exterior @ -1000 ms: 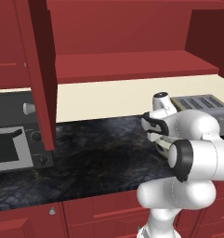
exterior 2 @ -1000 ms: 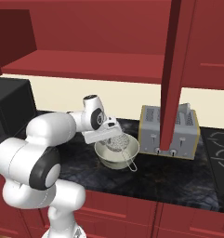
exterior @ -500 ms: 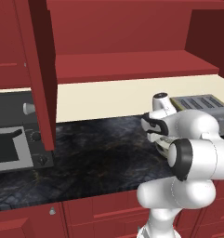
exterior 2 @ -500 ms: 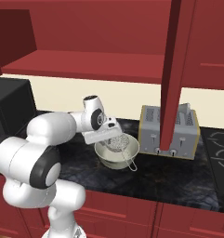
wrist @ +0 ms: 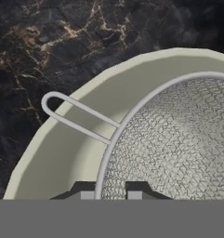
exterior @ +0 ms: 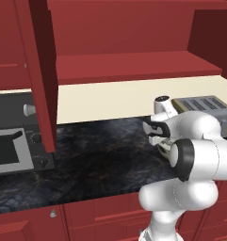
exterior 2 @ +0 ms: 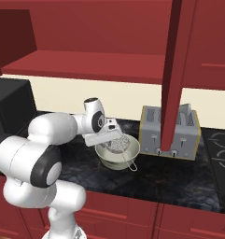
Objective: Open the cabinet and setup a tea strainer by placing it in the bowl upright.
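Fingers (wrist: 110, 191) stand apart astride the rim of the tea strainer (wrist: 178, 139), one dark tip on each side of the thin metal ring, in the hand view. Its mesh basket sits open side up inside the bowl (wrist: 53, 153), and its looped wire handle (wrist: 71, 114) reaches out across the cream inner wall to the bowl's rim.

From the right base view, the fingers (exterior 2: 115, 132) hang over the bowl (exterior 2: 107, 156) with the strainer's mesh (exterior 2: 118, 144) showing above the rim and the handle (exterior 2: 131, 164) sticking out toward the front edge of the worktop (exterior 2: 179, 175). The bowl stands on the dark marbled worktop just beside the toaster (exterior 2: 153, 133), to its left in that view. Above, the cabinet (exterior 2: 86, 63) stands with its doors swung open, one door (exterior 2: 172, 74) hanging edge-on in front of the toaster, the red shelf bare. A black microwave (exterior: 11, 150) sits at the far left of the worktop.
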Controlling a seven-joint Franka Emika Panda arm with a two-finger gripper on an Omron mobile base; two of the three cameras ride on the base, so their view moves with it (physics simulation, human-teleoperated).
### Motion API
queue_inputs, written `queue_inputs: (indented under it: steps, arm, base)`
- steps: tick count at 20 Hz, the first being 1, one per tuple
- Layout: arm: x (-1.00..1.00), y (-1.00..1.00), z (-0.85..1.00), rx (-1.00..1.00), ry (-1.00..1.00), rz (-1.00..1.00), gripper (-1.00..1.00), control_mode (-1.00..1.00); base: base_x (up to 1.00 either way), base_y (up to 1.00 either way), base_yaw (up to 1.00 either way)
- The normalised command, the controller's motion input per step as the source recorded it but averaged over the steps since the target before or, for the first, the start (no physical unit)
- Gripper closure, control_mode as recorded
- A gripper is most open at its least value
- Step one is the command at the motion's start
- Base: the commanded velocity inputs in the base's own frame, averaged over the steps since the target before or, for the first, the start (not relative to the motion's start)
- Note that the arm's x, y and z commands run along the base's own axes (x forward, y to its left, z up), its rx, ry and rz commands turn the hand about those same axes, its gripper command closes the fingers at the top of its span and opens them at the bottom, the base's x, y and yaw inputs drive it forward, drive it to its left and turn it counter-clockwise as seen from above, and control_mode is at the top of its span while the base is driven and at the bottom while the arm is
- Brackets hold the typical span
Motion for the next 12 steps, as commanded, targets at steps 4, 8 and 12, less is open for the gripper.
queue_inputs:
  steps: [4, 8, 12]
  arm:
    - [0.0, 0.0, -0.06, 0.0, -0.01, 0.0, 1.0, -1.0]
    - [0.0, 0.0, -0.09, 0.0, 0.0, 0.0, 1.0, -1.0]
    - [0.0, 0.0, -0.1, 0.0, 0.0, 0.0, 1.0, -1.0]
  base:
    - [0.0, 0.0, 0.0]
    - [0.0, 0.0, 0.0]
    - [0.0, 0.0, 0.0]
